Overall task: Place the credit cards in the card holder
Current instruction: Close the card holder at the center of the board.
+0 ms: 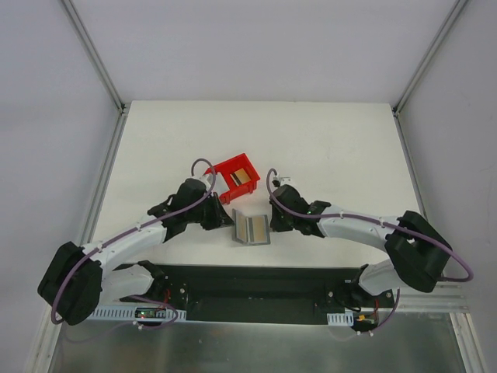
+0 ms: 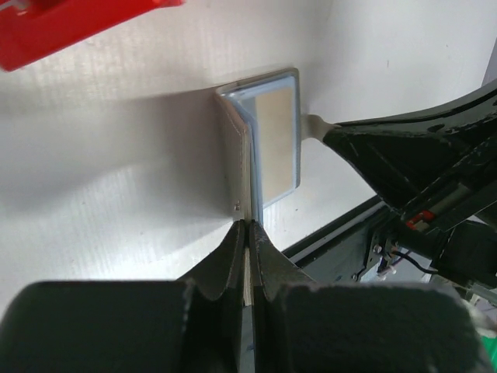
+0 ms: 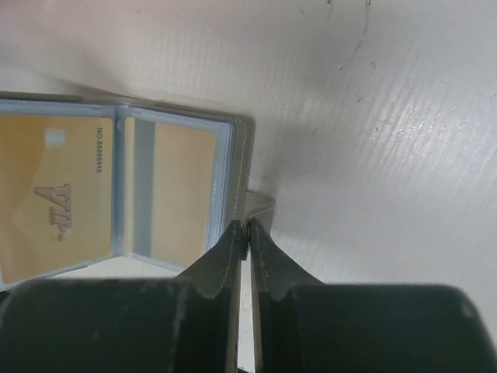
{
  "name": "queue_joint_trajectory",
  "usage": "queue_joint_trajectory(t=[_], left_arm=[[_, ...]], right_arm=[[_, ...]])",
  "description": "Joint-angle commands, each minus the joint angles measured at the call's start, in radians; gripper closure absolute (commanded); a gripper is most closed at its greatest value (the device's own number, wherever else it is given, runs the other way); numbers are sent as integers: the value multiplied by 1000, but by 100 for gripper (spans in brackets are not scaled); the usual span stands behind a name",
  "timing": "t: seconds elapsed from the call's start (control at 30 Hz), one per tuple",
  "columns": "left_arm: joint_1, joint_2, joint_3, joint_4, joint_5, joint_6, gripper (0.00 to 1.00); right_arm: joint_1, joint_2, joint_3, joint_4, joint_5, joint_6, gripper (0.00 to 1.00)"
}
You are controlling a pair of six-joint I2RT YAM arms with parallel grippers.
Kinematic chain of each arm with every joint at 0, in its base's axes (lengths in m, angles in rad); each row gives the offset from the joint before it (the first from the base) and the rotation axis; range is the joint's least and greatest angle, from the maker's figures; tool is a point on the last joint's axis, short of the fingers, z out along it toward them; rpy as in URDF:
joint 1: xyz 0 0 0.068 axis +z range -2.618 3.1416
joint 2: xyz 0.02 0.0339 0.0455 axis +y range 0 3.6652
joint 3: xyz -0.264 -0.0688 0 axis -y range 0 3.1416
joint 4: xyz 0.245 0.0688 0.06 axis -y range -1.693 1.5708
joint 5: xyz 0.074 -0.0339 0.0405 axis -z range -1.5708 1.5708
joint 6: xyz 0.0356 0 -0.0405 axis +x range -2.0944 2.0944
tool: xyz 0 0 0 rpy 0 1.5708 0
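Observation:
The grey card holder [image 1: 251,228] lies open on the table between my two grippers. My left gripper [image 1: 231,220] is shut on its left edge, seen in the left wrist view [image 2: 248,225] pinching a thin leaf of the holder [image 2: 264,140]. My right gripper [image 1: 273,221] is shut on the holder's small strap tab [image 3: 260,204] on the right side. In the right wrist view two gold cards sit in the clear sleeves: one marked VIP [image 3: 54,194], one with a dark stripe [image 3: 175,190]. Another tan card [image 1: 242,178] lies in the red bin [image 1: 225,172].
The red bin stands just behind the holder, close to my left wrist, and shows at the top left of the left wrist view [image 2: 70,23]. The black base rail [image 1: 248,284] runs along the near table edge. White walls and metal frame posts surround the table.

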Motion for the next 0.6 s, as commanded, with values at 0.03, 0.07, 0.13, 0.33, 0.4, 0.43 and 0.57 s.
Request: queue_joint_trajectory(t=[0.03,0.07,0.13,0.33,0.4,0.43,0.57], left_arm=[[-74,95,125,-40,-35,34,100],[-88,120,146,-42,-35,33,100],[-131,166,188,-40,-51,31,95],[-217,333,317,-33,-44,31,76],[-223,367,326,-19,-24,20,70],[-228,375,329,-13,-16,26,65],[-225,378,280,-8,-93,28,49]], right_arm=[[0,-89,-93,165,-22,52,94],[0,-101,-104,199,-20,59,94],[-1,-120,-127,228,-22,63,94],[-6,-163,-177,271,-4,80,94],[-6,-180,-190,280,4,83,94],[-7,-186,-194,280,10,85,94],[-9,-201,-210,293,18,89,94]])
